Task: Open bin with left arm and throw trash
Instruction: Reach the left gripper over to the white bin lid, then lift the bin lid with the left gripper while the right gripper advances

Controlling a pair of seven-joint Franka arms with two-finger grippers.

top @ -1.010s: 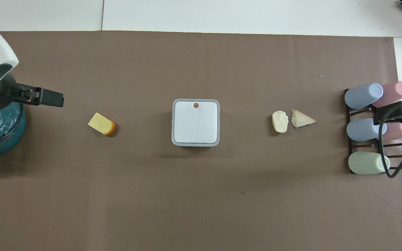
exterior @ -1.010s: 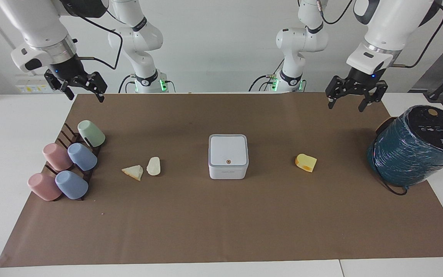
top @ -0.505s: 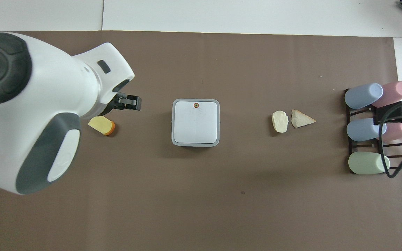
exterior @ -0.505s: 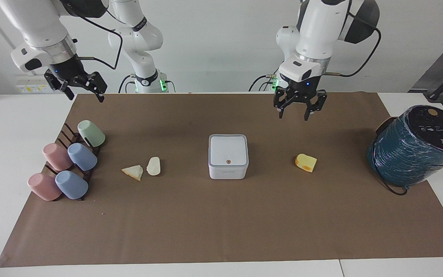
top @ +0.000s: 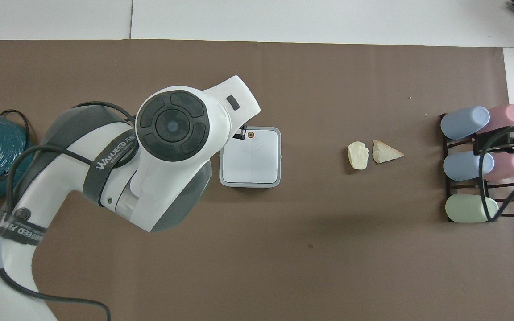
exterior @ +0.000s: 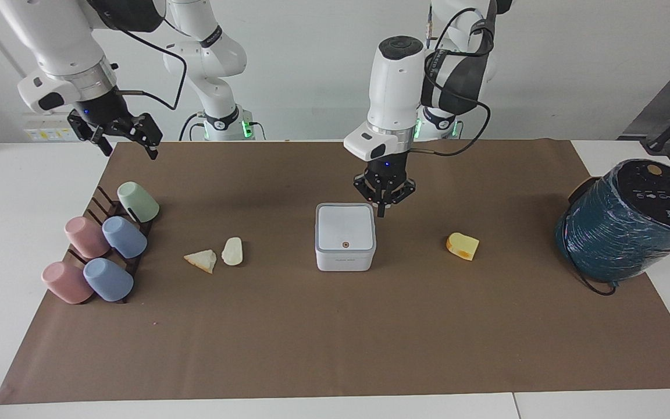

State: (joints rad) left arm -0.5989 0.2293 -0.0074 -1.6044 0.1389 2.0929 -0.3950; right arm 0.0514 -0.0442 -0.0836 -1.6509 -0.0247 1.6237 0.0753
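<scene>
The white bin (exterior: 345, 235) stands mid-table with its lid shut; its orange button (top: 250, 134) is on the lid's edge farther from the robots. My left gripper (exterior: 381, 210) points down, shut and empty, just over the bin's rim toward the left arm's end; only its tip (top: 239, 133) shows from overhead. A cream wedge (exterior: 202, 259) and a whitish oval lump (exterior: 232, 251) lie toward the right arm's end. A yellow-orange chunk (exterior: 463, 245) lies toward the left arm's end, hidden under the arm from overhead. My right gripper (exterior: 127, 145) waits open over the cup rack.
A big teal wrapped cylinder (exterior: 631, 221) stands at the left arm's end of the table. A dark rack with several pastel cups (exterior: 102, 244) stands at the right arm's end. A brown paper mat (exterior: 335, 337) covers the table.
My left arm has swung from over the teal cylinder's end of the table to the bin, come down, and its fingers have drawn together. The right arm has barely moved.
</scene>
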